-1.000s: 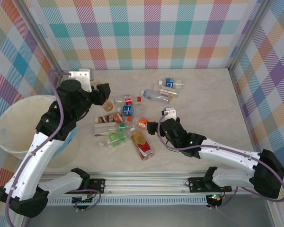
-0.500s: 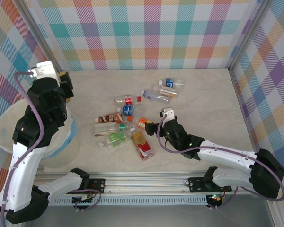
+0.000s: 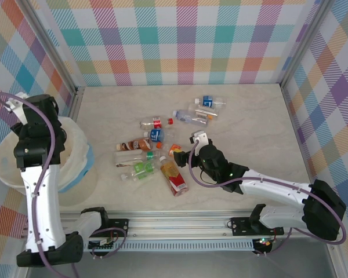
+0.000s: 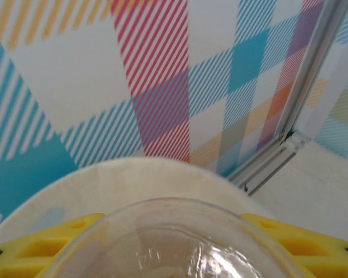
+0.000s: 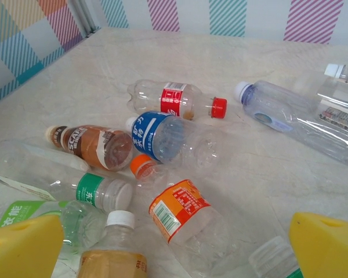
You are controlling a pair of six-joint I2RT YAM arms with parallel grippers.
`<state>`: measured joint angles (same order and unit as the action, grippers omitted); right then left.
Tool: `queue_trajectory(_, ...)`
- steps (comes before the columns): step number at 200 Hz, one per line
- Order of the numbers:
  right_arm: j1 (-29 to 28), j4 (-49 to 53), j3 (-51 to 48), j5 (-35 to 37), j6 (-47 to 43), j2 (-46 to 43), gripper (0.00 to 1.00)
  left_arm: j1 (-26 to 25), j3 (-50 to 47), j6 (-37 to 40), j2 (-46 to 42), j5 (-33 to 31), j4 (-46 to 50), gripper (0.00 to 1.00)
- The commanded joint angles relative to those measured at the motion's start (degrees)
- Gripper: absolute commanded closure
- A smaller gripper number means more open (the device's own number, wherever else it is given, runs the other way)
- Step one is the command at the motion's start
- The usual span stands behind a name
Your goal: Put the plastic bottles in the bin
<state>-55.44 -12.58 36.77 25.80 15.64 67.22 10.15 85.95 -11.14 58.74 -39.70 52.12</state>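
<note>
The left claw [image 4: 177, 255] is clamped on a small clear plastic bottle [image 4: 174, 223]. The bottle's round base sits between the two yellow fingers [image 4: 69, 234]. Within the last second the left arm has swung away from the heap in the middle of the table. It now stands at the left side, over the far part of the large round cream-white plastic bin [image 3: 7, 172]. I judge this bottle is ready to drop and needs only the release.

The right claw [image 5: 174, 249] has its jaws wide apart and holds nothing. It has crept a little nearer to the heap. Just ahead of it lies a clear bottle with an orange label [image 5: 182, 217], and beside that a white-capped bottle of brown drink [image 5: 113, 255]. The other bottles lie on the pale stone-patterned table [image 3: 261, 116], well apart from the bin.
</note>
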Motion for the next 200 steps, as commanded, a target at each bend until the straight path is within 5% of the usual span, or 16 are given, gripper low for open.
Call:
queue_trajectory(1, 0.33, -1.68, 1.3, -1.19, -1.15, -1.98, 0.0, 9.17, -3.21, -5.87, -1.03, 19.24, 2.28, 1.0)
queue_trajectory(42, 0.33, -1.67, 0.67, -1.53, -0.36, -2.93, 0.0, 22.59, -10.06, -9.49, -0.56, 37.57, 0.1, 1.0)
queue_trajectory(61, 0.29, -1.32, 0.86, -1.81, 0.0, -2.97, 0.0, 24.92, -13.33, -11.98, -1.0, 39.97, -1.76, 0.86)
queue_trajectory(88, 0.33, -0.93, 0.97, -1.82, 0.21, -3.03, 0.0, 26.85, -15.93, -13.97, -0.56, 44.06, -2.98, 0.82)
queue_trajectory(121, 0.33, -0.42, 0.98, -1.68, 0.7, -2.98, 0.0, 26.94, -16.17, -14.68, -0.76, 43.12, -3.25, 0.29)
queue_trajectory(132, 0.33, -0.33, 0.93, -1.58, 0.84, -2.88, 0.0, 26.95, -15.88, -14.61, -1.14, 42.69, -3.08, 0.19)
queue_trajectory(164, 0.33, -0.42, 0.93, -1.22, 1.23, -2.47, 0.0, 26.98, -14.68, -14.04, -1.94, 41.98, -1.79, 0.0)
queue_trajectory(200, 3.84, 4.73, 3.02, -5.4, 6.44, -1.64, 0.0, 26.94, -12.62, -13.47, -3.42, 44.72, -1.05, 0.0)
